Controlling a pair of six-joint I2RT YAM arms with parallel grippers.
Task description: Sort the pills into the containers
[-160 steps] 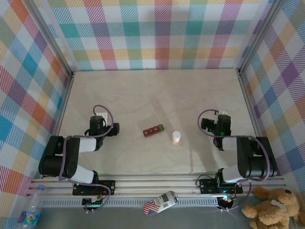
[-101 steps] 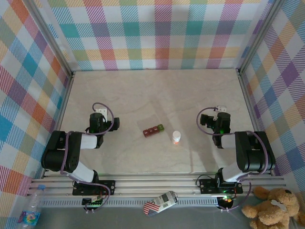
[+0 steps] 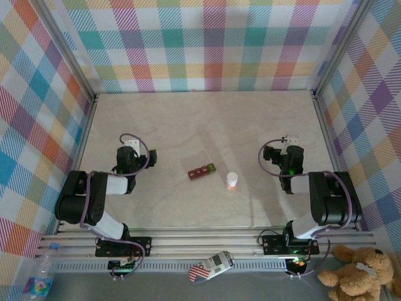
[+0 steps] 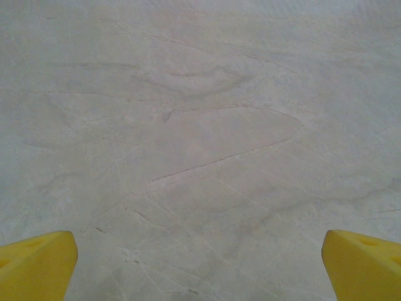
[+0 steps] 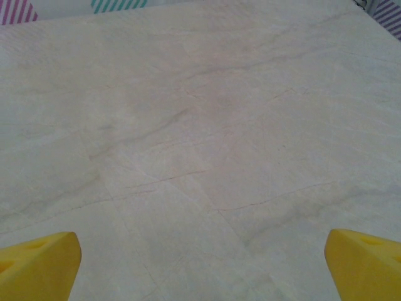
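The containers (image 3: 202,170), a short row of three dark red boxes with one green at the right end, lie mid-table. The pills are out of view. My left gripper (image 3: 130,143) is well to the left of the row, low over the marble table (image 3: 207,119). In the left wrist view the left gripper (image 4: 200,269) is open, its yellow fingertips (image 4: 37,263) far apart over bare table. My right gripper (image 3: 290,139) is to the right of the row. In the right wrist view the right gripper (image 5: 202,266) is open too, with nothing between its fingertips (image 5: 366,263).
A small white bottle with an orange lower part (image 3: 232,181) stands just right of the containers. Plaid walls (image 3: 207,44) and metal rails close the table in on three sides. A water bottle (image 3: 41,276) and a teddy bear (image 3: 360,273) lie beyond the near edge.
Both grippers have shifted a little toward the far side of the table and stayed open. The containers and the bottle have not moved.
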